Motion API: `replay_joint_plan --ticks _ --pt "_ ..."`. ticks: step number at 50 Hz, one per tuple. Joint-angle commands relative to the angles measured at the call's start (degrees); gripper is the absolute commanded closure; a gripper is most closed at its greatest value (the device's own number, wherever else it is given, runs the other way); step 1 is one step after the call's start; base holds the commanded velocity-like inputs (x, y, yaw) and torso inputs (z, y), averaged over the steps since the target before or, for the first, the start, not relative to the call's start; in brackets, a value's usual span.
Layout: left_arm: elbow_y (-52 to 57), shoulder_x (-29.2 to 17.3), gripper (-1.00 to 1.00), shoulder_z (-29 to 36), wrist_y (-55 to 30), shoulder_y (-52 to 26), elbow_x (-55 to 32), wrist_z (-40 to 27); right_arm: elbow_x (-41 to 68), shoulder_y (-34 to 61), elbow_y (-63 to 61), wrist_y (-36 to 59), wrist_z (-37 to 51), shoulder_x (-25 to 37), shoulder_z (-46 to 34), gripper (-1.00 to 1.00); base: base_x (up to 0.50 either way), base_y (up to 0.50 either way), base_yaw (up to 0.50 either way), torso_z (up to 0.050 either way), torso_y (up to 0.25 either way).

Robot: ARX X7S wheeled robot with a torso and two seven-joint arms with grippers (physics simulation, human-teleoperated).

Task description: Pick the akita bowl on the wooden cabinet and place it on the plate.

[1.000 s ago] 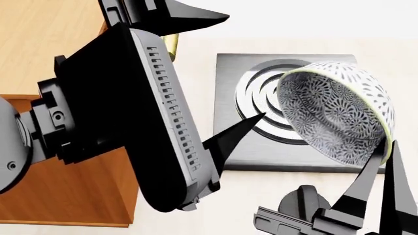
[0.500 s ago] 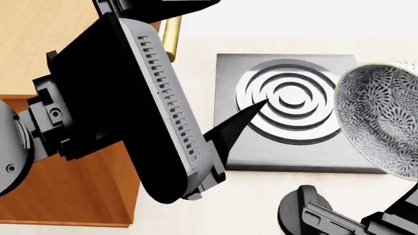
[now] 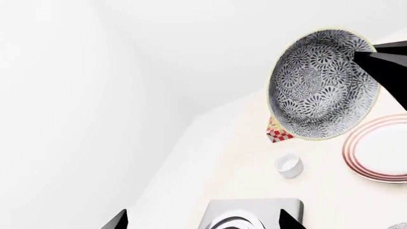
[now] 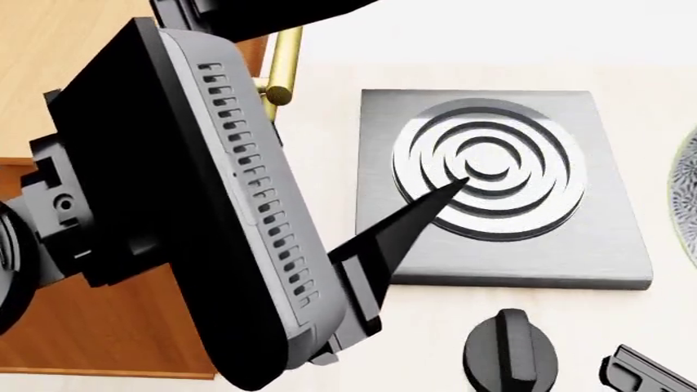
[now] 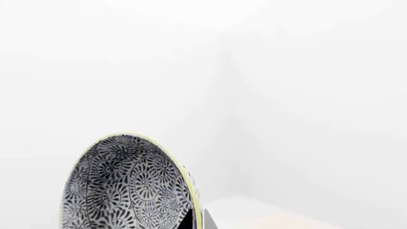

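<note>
Now, the akita bowl [image 3: 321, 85] hangs in my right gripper [image 3: 381, 62], lifted above the counter.

From largest down: the wooden cabinet [image 4: 65, 65] fills the left of my head view, the grey stove [image 4: 495, 188] lies right of it, and the plate [image 3: 380, 153], white with red rings, sits beyond, just under the bowl. The bowl is tipped on edge, black-and-white floral inside, pale yellow rim, my right fingers closed on that rim. My left gripper [image 3: 200, 220] is spread wide, empty. I read no writing anywhere.
</note>
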Motion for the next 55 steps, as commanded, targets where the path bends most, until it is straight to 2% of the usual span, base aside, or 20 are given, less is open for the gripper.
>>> replay_joint_plan --ticks 1,17,36,55 --pt "1.49 -0.06 -1.00 -1.54 -1.04 -1.05 -2.93 -1.18 0.71 -5.49 -0.25 -3.52 2.10 3.51 5.81 1.00 0.00 0.00 0.00 0.000 0.000" --pt "2.10 0.09 -1.00 -1.88 -1.36 -1.64 -3.98 -1.60 2.47 -13.36 0.93 -4.80 0.86 4.00 15.34 1.00 0.00 0.00 0.00 0.000 0.001" --pt "2.42 -0.69 -1.00 -2.13 0.87 -0.16 -2.70 -1.23 7.11 -12.98 8.05 -7.36 -4.83 1.94 17.96 1.00 0.00 0.00 0.00 0.001 0.000" --pt "2.38 -0.94 -1.00 -1.89 1.48 0.57 -2.43 -1.20 11.96 -16.46 12.65 -11.63 -6.71 -0.21 25.56 1.00 0.00 0.00 0.00 0.000 0.001"
